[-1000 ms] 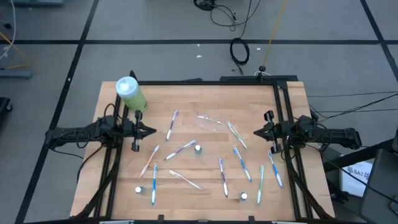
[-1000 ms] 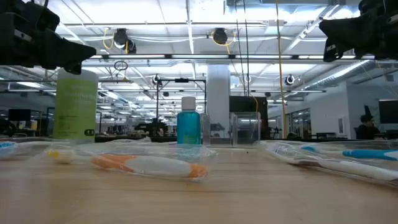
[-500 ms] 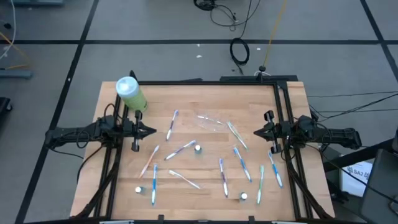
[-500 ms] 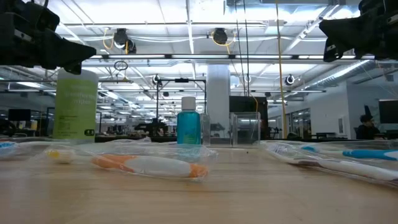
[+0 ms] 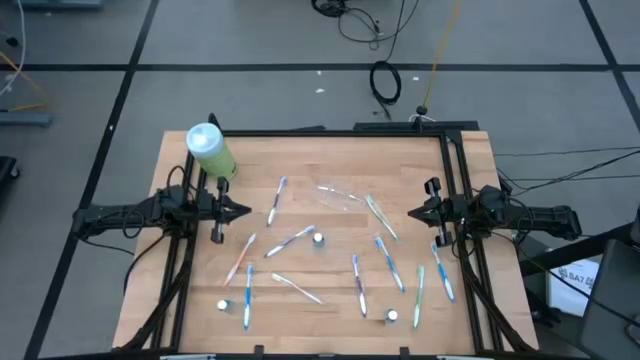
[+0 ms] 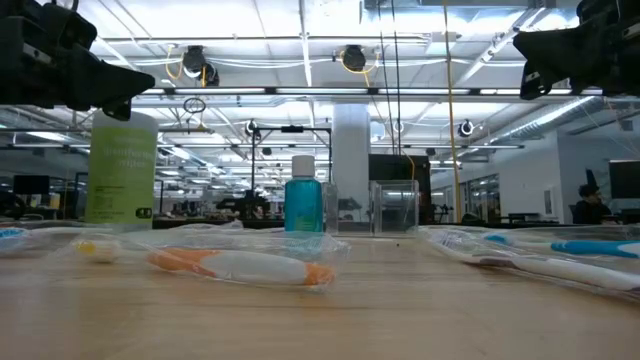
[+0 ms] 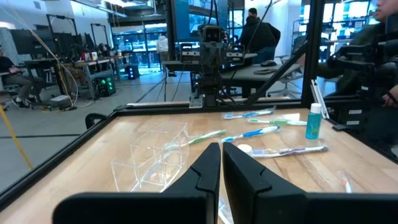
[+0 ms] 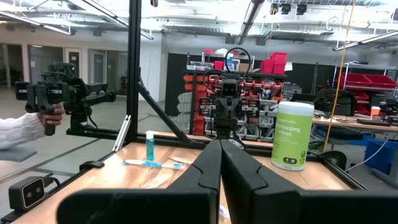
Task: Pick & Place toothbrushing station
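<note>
**High view: both arms parked, nothing yet gathered**

High view entry. Left gripper (image 5: 238, 211) hangs over the left edge of the table (image 5: 300, 310), fingers clenched together on nothing; the left wrist view confirms the two dark fingers nearly touching with no object between. Right gripper (image 5: 415, 213) hangs over the right edge, likewise pinched closed and empty.

Progress, judged: at the start. The toothbrushes (image 5: 290, 240) lie scattered flat across the middle and near half of the table, none standing in a container. The clear plastic cup (image 5: 338, 194) lies near the table's middle, toward the far edge, tipped on its side as far as I can tell; the left wrist view shows it as a clear box-like holder (image 7: 152, 155) with nothing in it. Small white-capped tubes: one (image 5: 318, 239) at the middle, one (image 5: 222, 305) near the near-left corner, one (image 5: 392, 316) toward the near-right corner. Everything remains to be picked and placed.

Relation to grippers: the cup lies between the two grippers, well apart from both. Nearest brush to the left gripper is the blue one (image 5: 277, 199) near its tips; the right gripper has a greenish brush (image 5: 381, 217) near it.

Light-green bottle (image 5: 210, 150) stands at the far-left corner, not part of the set.
</note>
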Tool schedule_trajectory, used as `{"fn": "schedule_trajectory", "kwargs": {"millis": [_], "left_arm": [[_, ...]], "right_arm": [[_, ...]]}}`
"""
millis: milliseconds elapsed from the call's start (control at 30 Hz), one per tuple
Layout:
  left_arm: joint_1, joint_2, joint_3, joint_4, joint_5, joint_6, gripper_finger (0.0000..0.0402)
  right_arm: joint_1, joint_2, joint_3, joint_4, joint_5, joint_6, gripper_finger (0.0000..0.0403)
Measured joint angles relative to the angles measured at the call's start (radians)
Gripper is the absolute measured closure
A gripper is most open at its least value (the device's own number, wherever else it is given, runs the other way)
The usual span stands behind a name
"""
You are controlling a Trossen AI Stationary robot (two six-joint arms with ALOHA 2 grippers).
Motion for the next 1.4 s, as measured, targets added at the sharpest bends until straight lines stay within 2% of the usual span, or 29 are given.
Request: {"fn": "schedule_trajectory", "kwargs": {"millis": [233,400,533,667,800,933,1100,1267,1400], "left_arm": [[0.0,0.0,0.0,0.004,0.0,-0.012,0.0376],[-0.001,0.0,0.0,0.015,0.0,-0.136,0.0376],[-0.003,0.0,0.0,0.043,0.001,-0.276,0.0376],[-0.003,0.0,0.0,0.108,0.011,-0.285,0.0376],[-0.017,0.006,0.001,0.179,0.012,-0.246,0.0376],[-0.041,0.038,0.02,0.188,0.007,-0.22,0.0375],[-0.058,0.129,0.079,0.186,-0.029,-0.217,0.0375],[-0.078,0.288,0.184,0.165,-0.051,-0.225,0.0375],[-0.093,0.412,0.326,-0.045,-0.071,-0.225,0.0375]], "right_arm": [[0.0,0.0,0.0,0.001,0.0,0.018,0.0399],[0.0,0.001,0.0,0.009,0.003,0.154,0.0399],[0.0,0.001,0.0,0.05,0.003,0.134,0.0399],[0.0,0.012,0.0,0.075,0.007,0.103,0.0399],[0.0,0.03,0.0,0.156,0.087,0.014,0.0399],[0.0,0.057,0.0,0.245,0.223,-0.078,0.0399],[0.0,0.119,0.0,0.323,0.262,-0.083,0.0399],[0.0,0.229,0.0,0.457,0.263,-0.127,0.0379],[0.0,0.329,0.025,0.496,0.263,-0.139,0.0334]]}}
